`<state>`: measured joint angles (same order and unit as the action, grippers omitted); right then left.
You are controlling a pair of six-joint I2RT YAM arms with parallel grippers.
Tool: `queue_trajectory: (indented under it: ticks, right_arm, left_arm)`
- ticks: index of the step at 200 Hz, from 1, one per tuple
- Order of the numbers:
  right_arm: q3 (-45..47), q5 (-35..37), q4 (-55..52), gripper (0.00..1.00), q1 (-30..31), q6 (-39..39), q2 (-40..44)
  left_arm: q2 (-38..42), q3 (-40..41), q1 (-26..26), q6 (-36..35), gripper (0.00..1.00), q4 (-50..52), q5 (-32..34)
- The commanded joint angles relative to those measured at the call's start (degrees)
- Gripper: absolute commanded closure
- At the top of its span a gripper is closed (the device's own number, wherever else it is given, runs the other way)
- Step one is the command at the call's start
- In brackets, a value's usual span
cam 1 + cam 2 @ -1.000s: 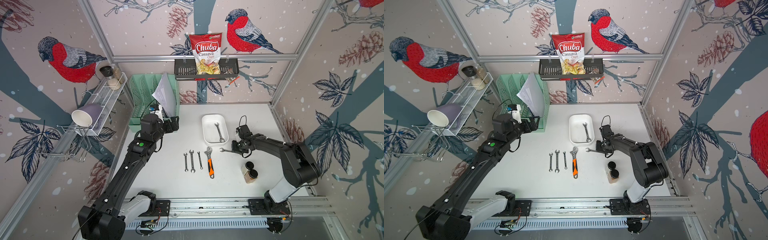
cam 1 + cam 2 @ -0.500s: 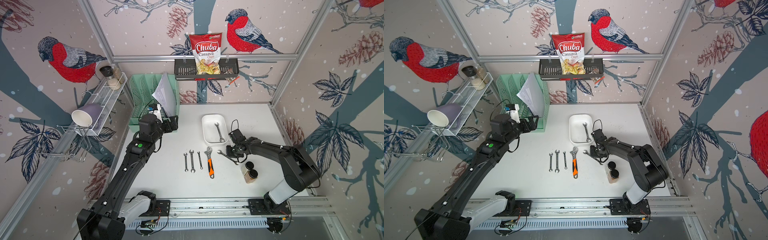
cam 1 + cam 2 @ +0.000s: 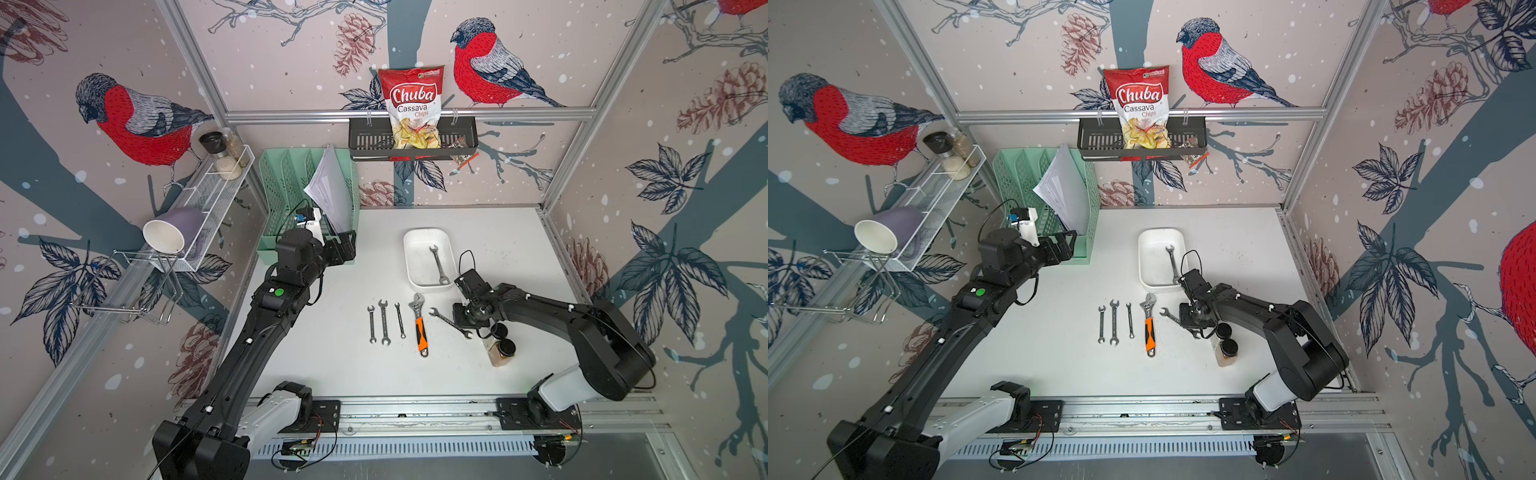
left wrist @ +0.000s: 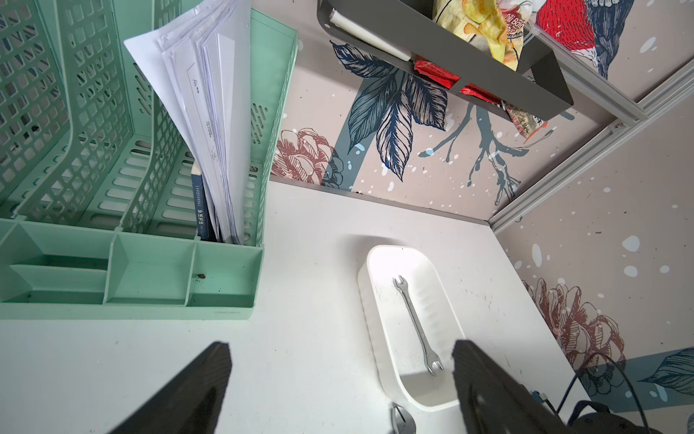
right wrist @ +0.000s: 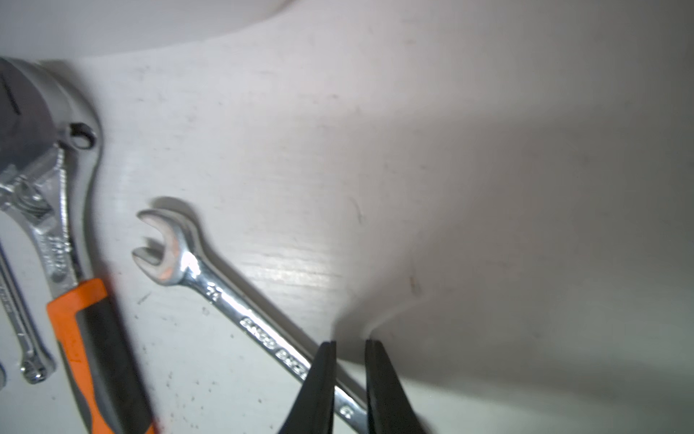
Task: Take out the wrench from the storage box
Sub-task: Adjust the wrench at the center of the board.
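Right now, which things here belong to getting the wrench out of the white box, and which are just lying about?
In the job: storage box; wrench inside it; wrench on the table; right pincer astride that wrench.
Lying about: three small spanners in a row; orange-handled adjustable wrench; spice jars; green file organiser; chips bag; mug.

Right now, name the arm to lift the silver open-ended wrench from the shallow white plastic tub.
Right, probably: left gripper open and empty but idle, facing the wrench in the tub; right gripper clamps another steel wrench on the table.
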<state>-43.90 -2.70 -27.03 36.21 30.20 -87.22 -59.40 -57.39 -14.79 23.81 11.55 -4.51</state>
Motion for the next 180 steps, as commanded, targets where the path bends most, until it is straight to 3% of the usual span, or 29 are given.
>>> queue_trajectory:
  ticks: [1, 54, 95, 134, 180]
  right_arm:
    - [-0.6, 2.8, -6.0, 0.78, 1.5, 1.8, -0.4]
    - [-4.2, 6.6, -7.3, 0.75, 4.0, 2.4, 1.8]
    - [-10.7, 6.9, -3.2, 0.71, 7.2, -4.2, 1.4]
    - [-10.4, 8.3, -0.1, 0.58, 11.6, -8.7, -5.1]
    - [-8.2, 10.0, 0.9, 0.57, 11.9, -8.4, -5.6]
  left_arm:
    - [0.4, 0.5, 0.2, -0.1, 0.04, -2.7, -0.9]
    - [0.7, 1.3, 0.2, 0.1, 0.04, -3.0, -1.2]
    - [0.5, 1.3, 0.1, 0.2, 0.04, -3.1, -1.6]
    - [1.0, 1.4, 0.1, 0.0, 0.04, -3.1, -1.1]
    - [0.7, 1.4, 0.2, 0.1, 0.04, -3.2, -1.5]
